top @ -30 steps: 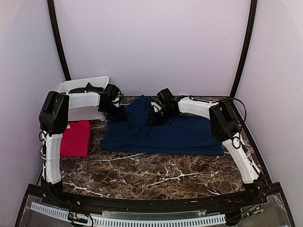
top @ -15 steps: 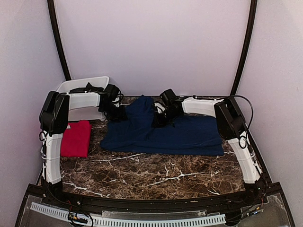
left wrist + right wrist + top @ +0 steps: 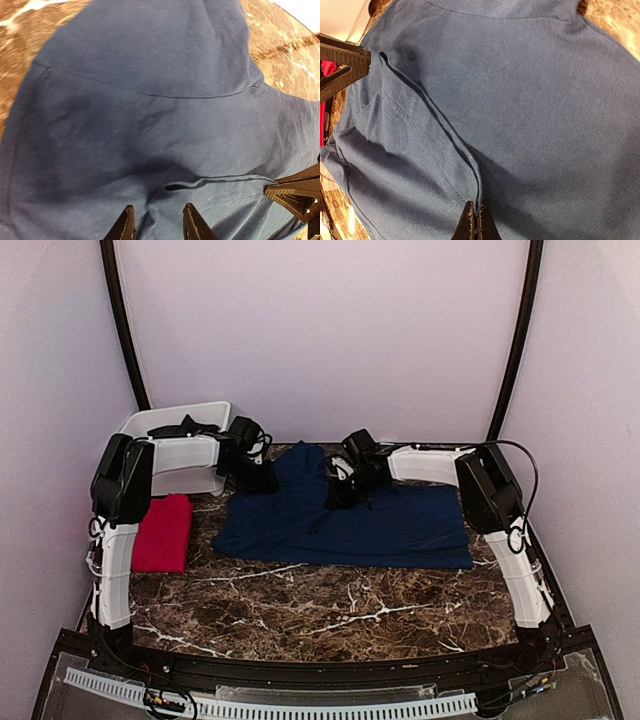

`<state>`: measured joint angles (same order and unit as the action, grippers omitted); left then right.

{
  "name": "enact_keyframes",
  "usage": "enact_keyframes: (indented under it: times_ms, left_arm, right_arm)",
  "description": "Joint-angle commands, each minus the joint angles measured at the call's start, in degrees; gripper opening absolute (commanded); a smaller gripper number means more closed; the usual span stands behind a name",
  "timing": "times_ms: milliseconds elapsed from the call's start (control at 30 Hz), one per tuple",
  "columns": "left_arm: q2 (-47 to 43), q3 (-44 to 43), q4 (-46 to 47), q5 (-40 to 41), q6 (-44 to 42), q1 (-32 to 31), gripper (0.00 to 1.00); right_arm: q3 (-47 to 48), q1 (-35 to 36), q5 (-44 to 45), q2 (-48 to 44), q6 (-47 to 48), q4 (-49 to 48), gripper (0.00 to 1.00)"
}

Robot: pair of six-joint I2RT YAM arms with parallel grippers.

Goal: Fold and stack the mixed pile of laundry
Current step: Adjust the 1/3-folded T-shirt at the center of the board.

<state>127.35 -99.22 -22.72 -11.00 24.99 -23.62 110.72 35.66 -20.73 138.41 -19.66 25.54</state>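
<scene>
Now, right gripper (image 3: pixel 476 222) pinches a fold of the navy blue cloth T-shirt (image 3: pixel 530 100); left gripper (image 3: pixel 157 227) hovers over it, jaws parted. Left likely needs to clamp next, mid-fold.

I could not read any words, numbers, labels or signs. There were none I could make out on the blue shirt (image 3: pixel 400 525), the red shirt (image 3: pixel 163 533) or the white bin (image 3: pixel 205 407).
</scene>
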Motion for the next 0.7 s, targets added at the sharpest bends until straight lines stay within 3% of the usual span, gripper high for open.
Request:
enact_keyframes:
  times_ms: [0, 333, 367, 567, 667]
  left_arm:
    - [1.36, -2.18, 1.10, -1.90, -3.22, -0.53, 0.33]
    - [4.97, -4.81, 1.20, -2.00, -4.88, -0.73, 0.43]
    - [5.22, -4.78, 1.28, -2.09, -5.00, -0.73, 0.41]
    - [3.99, -4.57, 1.24, -1.60, -4.89, -0.82, 0.07]
    - [2.14, -4.10, 1.23, -0.99, -5.17, -0.82, 0.00]
  right_arm:
    - [-1.25, -0.24, 0.24, -1.38, -0.74, -1.41, 0.00]
    - [-1.36, -0.24, -0.22, -1.22, -0.91, -1.55, 0.00]
    - [-1.35, -0.24, -0.27, -1.21, -0.91, -1.55, 0.00]
    - [-1.11, -0.26, -0.54, -1.66, -1.07, -2.14, 0.00]
    - [-1.85, -0.24, -0.09, -2.81, -1.00, -3.67, 0.00]
